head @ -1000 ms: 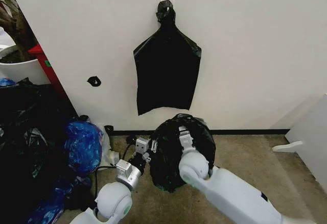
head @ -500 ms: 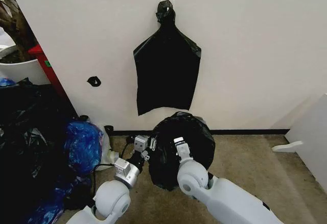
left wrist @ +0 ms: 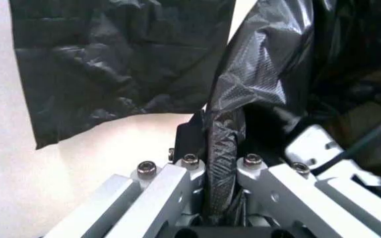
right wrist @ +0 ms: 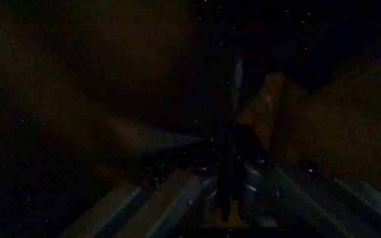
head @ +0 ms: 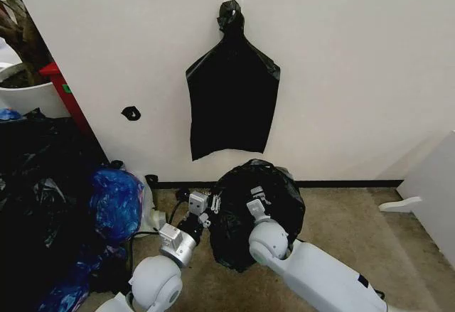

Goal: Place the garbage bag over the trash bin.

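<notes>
The garbage bag [head: 274, 205] is glossy black and crumpled, held up off the floor by my left gripper; the trash bin is hidden under it. My left gripper [head: 215, 201] is at the bag's left edge, shut on a fold of the black plastic [left wrist: 222, 144] that runs up between its fingers [left wrist: 177, 183]. My right gripper [head: 257, 195] reaches into the bag from above. In the dark right wrist view its fingers [right wrist: 177, 191] stand close together on a thin fold of the bag [right wrist: 233, 144].
A flat black bag [head: 233, 102] hangs on the wall right above the work. A shiny blue bag [head: 116, 202] and a heap of black bags [head: 35, 205] fill the left floor. A white panel [head: 434, 184] stands at the right, with bare carpet in front of it.
My right arm has shifted a little to the right with the bag, and the black bag now bulges farther right. The left gripper has hardly moved.
</notes>
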{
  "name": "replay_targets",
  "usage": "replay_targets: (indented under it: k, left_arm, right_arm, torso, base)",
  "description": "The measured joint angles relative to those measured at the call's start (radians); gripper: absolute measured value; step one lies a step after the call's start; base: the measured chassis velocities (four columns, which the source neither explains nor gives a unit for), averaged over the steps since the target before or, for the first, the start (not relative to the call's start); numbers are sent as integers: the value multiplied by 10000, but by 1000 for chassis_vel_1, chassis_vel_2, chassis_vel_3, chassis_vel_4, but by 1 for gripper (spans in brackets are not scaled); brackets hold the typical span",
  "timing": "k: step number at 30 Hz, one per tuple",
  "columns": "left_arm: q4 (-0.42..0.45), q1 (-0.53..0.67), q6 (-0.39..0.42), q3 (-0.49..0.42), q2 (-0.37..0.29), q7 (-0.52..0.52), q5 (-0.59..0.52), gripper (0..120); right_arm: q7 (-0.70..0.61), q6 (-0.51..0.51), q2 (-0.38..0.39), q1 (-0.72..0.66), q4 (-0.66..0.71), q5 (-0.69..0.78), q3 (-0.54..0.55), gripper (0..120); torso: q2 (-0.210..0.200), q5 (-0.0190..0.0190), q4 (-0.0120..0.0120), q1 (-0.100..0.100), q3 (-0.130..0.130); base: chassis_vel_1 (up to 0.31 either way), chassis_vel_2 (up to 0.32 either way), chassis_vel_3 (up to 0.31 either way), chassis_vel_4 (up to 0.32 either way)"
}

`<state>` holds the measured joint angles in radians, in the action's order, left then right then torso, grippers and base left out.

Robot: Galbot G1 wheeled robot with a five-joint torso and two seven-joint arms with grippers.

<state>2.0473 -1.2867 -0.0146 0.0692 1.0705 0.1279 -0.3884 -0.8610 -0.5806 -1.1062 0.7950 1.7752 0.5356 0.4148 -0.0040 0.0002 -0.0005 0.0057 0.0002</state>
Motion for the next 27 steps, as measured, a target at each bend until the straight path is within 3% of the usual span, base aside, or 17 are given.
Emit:
replay_targets:
  k: [3, 6, 10, 13, 20, 27]
  left_arm:
    - [-131, 26, -3, 0, 16, 3, 7, 1]
    - [-180, 40, -7, -26, 52, 2, 17, 1]
    - [-183, 45, -8, -64, 76, -10, 29, 1]
    - [-161, 44, -13, -68, 86, -16, 31, 1]
    - [-25, 6, -22, -100, 144, -26, 31, 1]
    - [108, -40, -21, -96, 100, -26, 19, 1]
  right_arm:
    - [422, 587, 117, 9, 621, 698, 16, 0]
    - [449, 514, 138, -168, 821, 1562, 0, 0]
    - [-100, -946, 145, -785, 1232, 4372, -340, 0]
    - [-292, -1251, 113, -1068, 1127, 5059, -313, 0]
    - [-568, -1509, -119, -1455, 114, 5006, 254, 0]
    - [-537, -1521, -591, -1546, -1379, 3121, 543, 0]
  torso:
    - [0, 0, 2, 0, 0]
    - [0, 0, 2, 0, 0]
    - [0, 0, 2, 0, 0]
    - [0, 0, 2, 0, 0]
    - [0, 0, 2, 0, 1]
    - [0, 0, 2, 0, 2]
  base:
    - [0, 0, 0, 0]
    - [0, 0, 0, 0]
    - [0, 0, 0, 0]
    - [0, 0, 0, 0]
    - [0, 0, 0, 0]
    - [0, 0, 0, 0]
